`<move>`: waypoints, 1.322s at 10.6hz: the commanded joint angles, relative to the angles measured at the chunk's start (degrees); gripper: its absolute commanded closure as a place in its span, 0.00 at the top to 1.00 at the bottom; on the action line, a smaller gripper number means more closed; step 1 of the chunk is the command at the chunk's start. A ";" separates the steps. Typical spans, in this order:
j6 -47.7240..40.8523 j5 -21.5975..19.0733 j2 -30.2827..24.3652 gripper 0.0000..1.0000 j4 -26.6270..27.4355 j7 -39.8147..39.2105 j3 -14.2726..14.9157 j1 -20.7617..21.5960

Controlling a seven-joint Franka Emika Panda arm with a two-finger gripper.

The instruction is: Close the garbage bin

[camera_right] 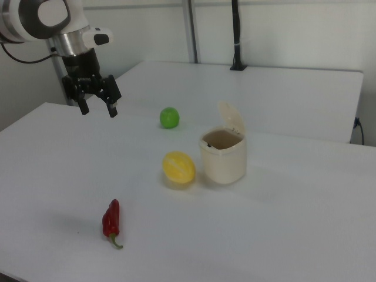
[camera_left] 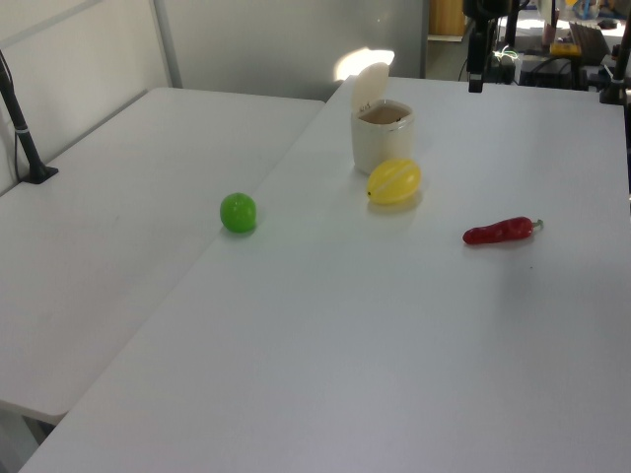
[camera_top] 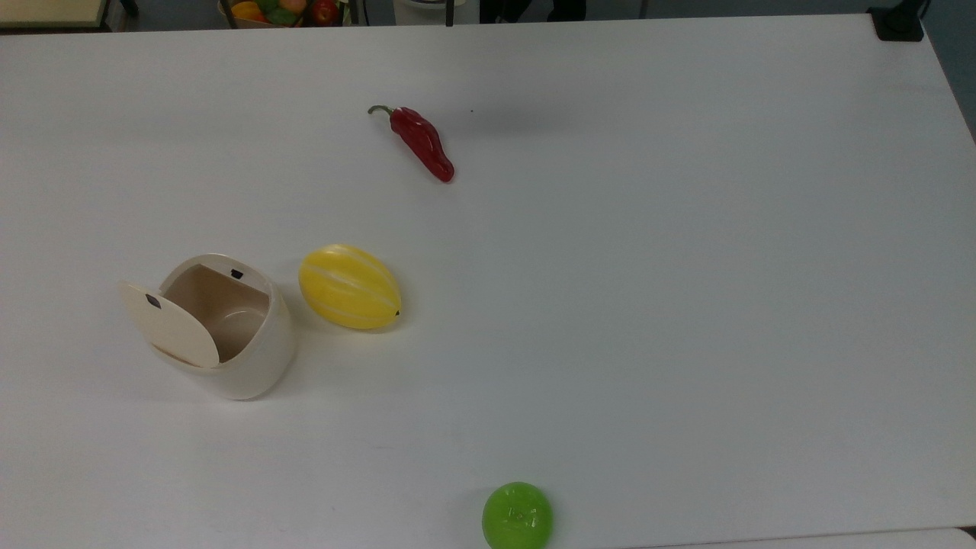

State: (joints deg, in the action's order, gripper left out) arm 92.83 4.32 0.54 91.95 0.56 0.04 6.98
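Garbage bin (camera_top: 255, 358) looks light, hard plastic; we'd nudge its raised lid (camera_top: 174, 326) down, tool (camera_right: 97, 109) spread wide at ten o'clock.

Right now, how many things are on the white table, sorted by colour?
Red: 1, the long shiny red chili pepper
Yellow: 1, the oval yellow striped melon
Green: 1, the round glossy green apple
Cream-white: 1, the small plastic garbage bin with its lid up
Total: 4
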 commanded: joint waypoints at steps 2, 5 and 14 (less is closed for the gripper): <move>0.60 -0.10 -0.63 1.00 1.48 -1.08 0.40 -0.38; 0.60 -0.10 -0.63 1.00 1.48 -1.08 0.40 -1.00; 0.68 -0.19 -0.36 0.33 1.30 -2.49 0.40 -1.00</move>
State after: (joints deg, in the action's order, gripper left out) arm 92.83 4.32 0.79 92.20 -0.04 0.28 6.04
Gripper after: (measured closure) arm 0.132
